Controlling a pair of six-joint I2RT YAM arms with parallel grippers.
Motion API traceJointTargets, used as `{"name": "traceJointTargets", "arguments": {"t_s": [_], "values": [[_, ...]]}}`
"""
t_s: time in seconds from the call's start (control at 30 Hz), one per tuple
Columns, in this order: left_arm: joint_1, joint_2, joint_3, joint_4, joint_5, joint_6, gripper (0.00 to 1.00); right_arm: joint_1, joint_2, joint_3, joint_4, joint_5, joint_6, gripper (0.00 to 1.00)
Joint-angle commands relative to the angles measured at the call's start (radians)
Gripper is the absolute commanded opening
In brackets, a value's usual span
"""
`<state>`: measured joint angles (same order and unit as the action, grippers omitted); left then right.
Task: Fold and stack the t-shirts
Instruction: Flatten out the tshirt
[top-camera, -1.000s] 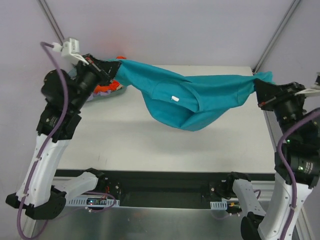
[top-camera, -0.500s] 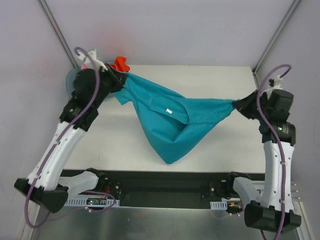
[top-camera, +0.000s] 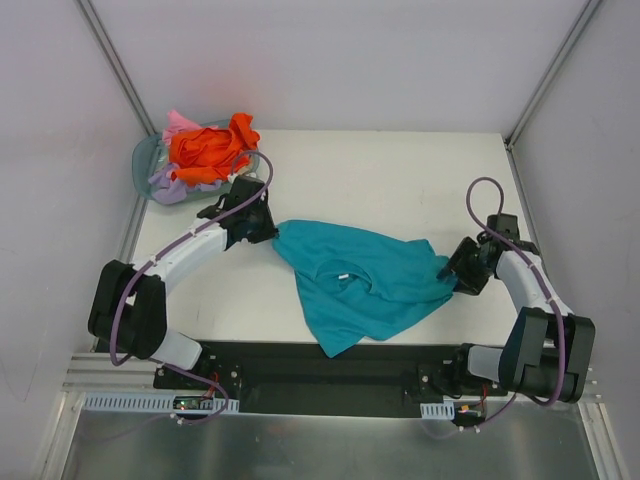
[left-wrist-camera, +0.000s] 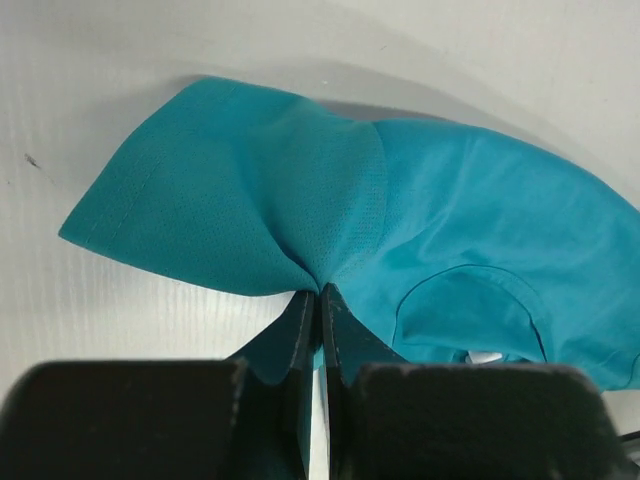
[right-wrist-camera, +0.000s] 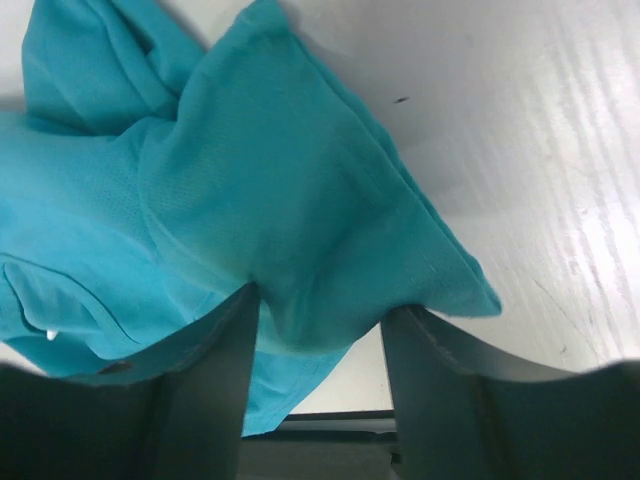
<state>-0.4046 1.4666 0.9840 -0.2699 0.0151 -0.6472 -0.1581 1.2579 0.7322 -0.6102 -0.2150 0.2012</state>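
A teal t-shirt (top-camera: 370, 285) lies crumpled on the white table, its lower corner reaching the near edge. My left gripper (top-camera: 270, 232) is low at the shirt's left end. In the left wrist view that gripper (left-wrist-camera: 320, 295) is shut on a pinched fold of the teal cloth (left-wrist-camera: 250, 200). My right gripper (top-camera: 452, 275) is at the shirt's right end. In the right wrist view it (right-wrist-camera: 318, 315) stands open, with a sleeve of the teal cloth (right-wrist-camera: 280, 200) slack between its spread fingers (right-wrist-camera: 215, 370).
A round translucent basket (top-camera: 143, 160) sits at the far left corner and holds an orange shirt (top-camera: 205, 145), a lavender one (top-camera: 170, 187) and a pink one (top-camera: 178, 122). The table's near edge (top-camera: 400, 345) runs just below the teal shirt.
Both arms came down and inward, and the teal t-shirt went from hanging stretched in the air to resting on the table. The right gripper opened; the left stayed shut.
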Motion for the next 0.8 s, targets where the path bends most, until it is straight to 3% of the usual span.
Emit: {"name": "traceJointTargets", "arguments": {"t_s": [0.0, 0.2, 0.37, 0.43, 0.57, 0.6, 0.67, 0.77], "values": [[0.003, -0.057, 0.001, 0.052, 0.008, -0.014, 0.0, 0.002, -0.018, 0.07, -0.014, 0.095, -0.013, 0.58], [0.003, -0.092, -0.016, 0.058, 0.0, -0.003, 0.0, 0.002, -0.026, 0.078, -0.033, 0.154, -0.023, 0.58], [0.003, -0.098, -0.016, 0.061, 0.003, -0.005, 0.0, 0.003, 0.017, 0.088, 0.021, 0.06, -0.014, 0.54], [0.003, -0.1, -0.018, 0.06, 0.006, -0.008, 0.0, 0.005, 0.032, 0.101, 0.021, 0.072, -0.008, 0.4], [0.003, -0.103, -0.021, 0.06, 0.003, -0.006, 0.0, 0.005, 0.047, 0.154, -0.02, 0.123, -0.014, 0.29], [0.003, -0.104, -0.021, 0.061, -0.003, -0.008, 0.0, 0.006, 0.049, 0.174, -0.028, 0.134, -0.02, 0.16], [0.003, -0.107, -0.019, 0.06, -0.01, -0.009, 0.0, 0.008, 0.046, 0.193, -0.049, 0.157, -0.028, 0.04], [0.003, -0.114, -0.01, 0.06, -0.01, -0.008, 0.0, 0.011, 0.044, 0.237, -0.079, 0.17, -0.045, 0.01]]}}
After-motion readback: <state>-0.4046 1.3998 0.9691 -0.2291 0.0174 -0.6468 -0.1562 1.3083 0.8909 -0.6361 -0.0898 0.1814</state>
